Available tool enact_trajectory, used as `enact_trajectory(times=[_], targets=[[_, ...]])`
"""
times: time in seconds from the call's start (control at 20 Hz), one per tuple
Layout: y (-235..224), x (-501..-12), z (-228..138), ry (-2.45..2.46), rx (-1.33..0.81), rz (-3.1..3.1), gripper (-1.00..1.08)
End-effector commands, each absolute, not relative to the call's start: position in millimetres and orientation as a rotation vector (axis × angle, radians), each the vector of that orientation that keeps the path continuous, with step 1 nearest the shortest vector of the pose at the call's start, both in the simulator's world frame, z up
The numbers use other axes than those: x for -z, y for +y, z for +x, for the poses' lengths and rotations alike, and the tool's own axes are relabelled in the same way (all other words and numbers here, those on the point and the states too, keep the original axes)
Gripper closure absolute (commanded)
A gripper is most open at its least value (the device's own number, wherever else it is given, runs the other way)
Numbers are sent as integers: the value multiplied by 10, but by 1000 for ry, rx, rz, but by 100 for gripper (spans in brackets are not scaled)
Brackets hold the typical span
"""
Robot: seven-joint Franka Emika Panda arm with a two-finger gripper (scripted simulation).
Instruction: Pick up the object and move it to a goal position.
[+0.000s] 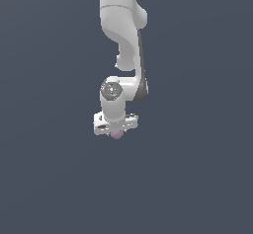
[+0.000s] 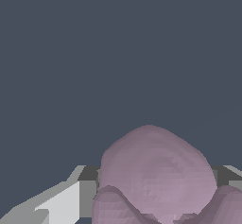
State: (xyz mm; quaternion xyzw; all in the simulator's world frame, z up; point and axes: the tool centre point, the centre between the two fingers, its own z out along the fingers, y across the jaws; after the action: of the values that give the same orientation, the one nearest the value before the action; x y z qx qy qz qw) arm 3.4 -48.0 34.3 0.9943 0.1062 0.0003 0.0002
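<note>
The Panda arm (image 1: 121,35) reaches down over the plain dark surface (image 1: 44,178), its hand (image 1: 115,124) set directly on top of the pink-mauve object (image 1: 116,135), which peeks out just beneath the white body. The hand looks closed in around the object, with the blob lying between the fingers (image 2: 61,204), though neither view shows pad contact plainly enough to say the grip is made. By these pictures, the reach is done; whether the object is lifted off the surface cannot be told, and the carry to the goal appears still to come. No goal marker shows in either view.

The exterior view gives the whole arm and how small the object is against the hand, hiding most of it. The wrist view shows what that one cannot: the object (image 2: 156,176) up close, lumpy and rounded, filling the space at the hand, with a grey finger just beside it.
</note>
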Motion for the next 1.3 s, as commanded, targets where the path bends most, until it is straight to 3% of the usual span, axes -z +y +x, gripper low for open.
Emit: enact_trajectory(times=[0.0, 0.45, 1.25], targets=[[-478, -343, 33, 334, -1, 3123, 108], [-272, -499, -60, 334, -1, 3123, 108], [714, -1248, -464, 335, 0, 3123, 108]])
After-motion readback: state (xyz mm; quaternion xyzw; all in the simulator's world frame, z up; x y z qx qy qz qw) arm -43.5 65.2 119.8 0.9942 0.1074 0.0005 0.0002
